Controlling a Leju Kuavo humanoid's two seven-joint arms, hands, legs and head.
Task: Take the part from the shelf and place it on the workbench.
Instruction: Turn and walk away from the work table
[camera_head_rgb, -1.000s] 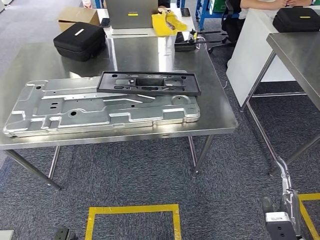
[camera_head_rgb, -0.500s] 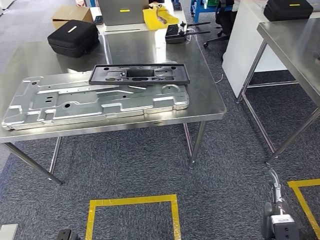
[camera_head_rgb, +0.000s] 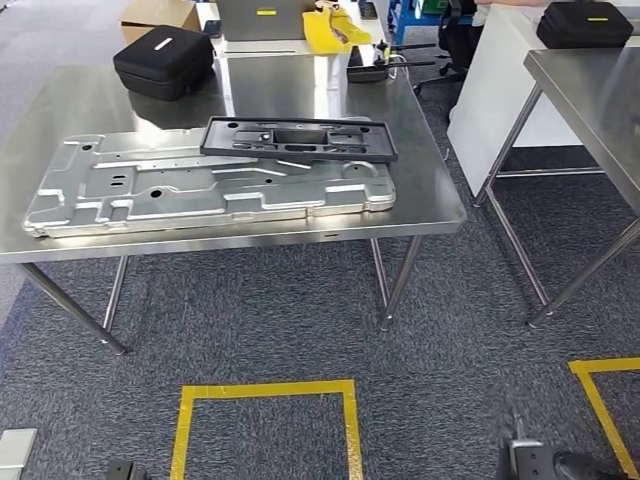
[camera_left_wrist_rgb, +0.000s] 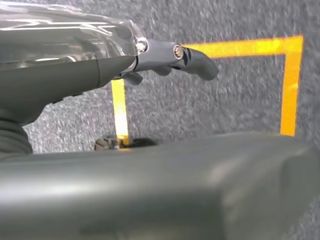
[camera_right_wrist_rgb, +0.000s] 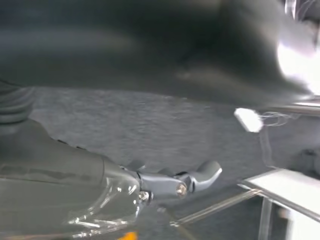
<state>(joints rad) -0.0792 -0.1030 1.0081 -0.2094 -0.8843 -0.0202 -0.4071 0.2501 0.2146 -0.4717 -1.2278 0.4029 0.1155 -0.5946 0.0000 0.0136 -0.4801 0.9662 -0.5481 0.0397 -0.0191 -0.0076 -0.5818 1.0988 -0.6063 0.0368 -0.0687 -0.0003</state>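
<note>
A black plastic frame part (camera_head_rgb: 298, 138) lies flat on the steel workbench (camera_head_rgb: 426, 205), overlapping the far edge of a large stamped silver metal panel (camera_head_rgb: 189, 190). Both arms hang low, well short of the bench. My left hand (camera_left_wrist_rgb: 166, 55) hangs over the grey carpet with its fingers stretched out and nothing in them. My right hand (camera_right_wrist_rgb: 173, 182) is likewise stretched out and holds nothing. A bit of the right arm (camera_head_rgb: 543, 462) shows at the bottom edge of the head view.
A black case (camera_head_rgb: 164, 60), a grey box (camera_head_rgb: 260, 18) and a yellow item (camera_head_rgb: 332, 25) sit at the bench's far side. A second steel table (camera_head_rgb: 596, 90) stands to the right. Yellow tape squares (camera_head_rgb: 264, 420) mark the carpet before me.
The whole head view has shifted, so the camera moved; the bench now sits a little further right in the picture. My right arm has sunk towards the bottom edge.
</note>
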